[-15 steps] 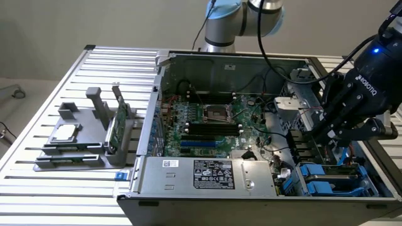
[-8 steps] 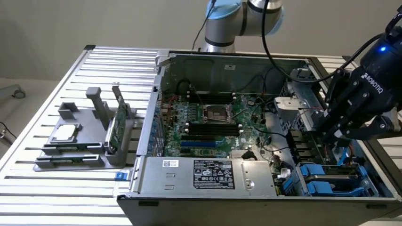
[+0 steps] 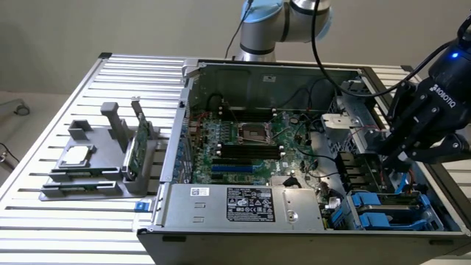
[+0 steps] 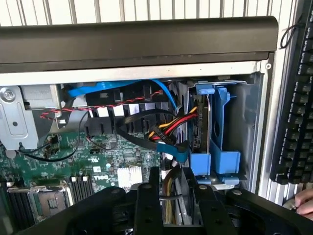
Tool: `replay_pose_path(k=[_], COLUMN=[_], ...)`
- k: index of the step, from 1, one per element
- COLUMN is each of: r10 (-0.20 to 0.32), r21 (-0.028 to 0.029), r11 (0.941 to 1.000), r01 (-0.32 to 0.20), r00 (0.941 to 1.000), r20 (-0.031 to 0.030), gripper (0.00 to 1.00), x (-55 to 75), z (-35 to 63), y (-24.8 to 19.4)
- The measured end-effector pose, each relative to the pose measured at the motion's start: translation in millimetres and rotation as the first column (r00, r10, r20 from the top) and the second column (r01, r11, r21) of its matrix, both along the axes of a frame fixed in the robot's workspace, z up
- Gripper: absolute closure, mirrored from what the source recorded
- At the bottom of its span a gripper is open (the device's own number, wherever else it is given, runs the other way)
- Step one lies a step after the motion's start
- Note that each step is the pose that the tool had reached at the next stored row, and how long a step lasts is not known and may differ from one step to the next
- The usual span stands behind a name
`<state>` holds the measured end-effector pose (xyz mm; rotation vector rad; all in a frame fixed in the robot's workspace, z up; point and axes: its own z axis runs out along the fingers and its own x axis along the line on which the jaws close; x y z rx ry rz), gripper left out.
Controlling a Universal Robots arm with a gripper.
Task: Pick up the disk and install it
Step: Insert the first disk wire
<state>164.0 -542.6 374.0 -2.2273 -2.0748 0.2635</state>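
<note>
Standing on edge in the drive bay, the disk (image 4: pixel 199 128) shows as a thin dark slab with a little green circuit board along its side, held in a bright blue plastic carrier (image 4: pixel 218 128) that wraps its rim. Red, yellow and black cables (image 4: pixel 166 128) run just beside it. In the exterior view the disk (image 3: pixel 390 201) sits low at the exterior view's right, in the front corner of the open computer case (image 3: pixel 220 232), with blue plastic on both sides.

The claw (image 4: pixel 171 172) is apart from the disk, with nothing in its grip. Its two black fingers (image 4: pixel 148 196) stand moderately spread, and cabling shows through the gap between them. In the wrist view the disk lies just beyond the fingertips and a little to one side, near but not touching. In the exterior view the claw (image 3: pixel 401 160) hangs over the case's right side, directly above the bay, with the disk below it toward the front.
</note>
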Motion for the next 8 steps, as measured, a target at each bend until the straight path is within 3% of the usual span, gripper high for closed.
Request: replay_pose_path(k=[6, 8], r10=[-0.019, -0.024], r21=[-0.0505, -0.0631], r11=[0.9985, 0.9977], r01=[0.019, 0.024], r00=[0.9998, 0.9997], r20=[0.0004, 0.0007], gripper=[0.67, 0.67], x=[6.0, 8.0], z=[0.3, 0.2], y=[1.3, 2.4])
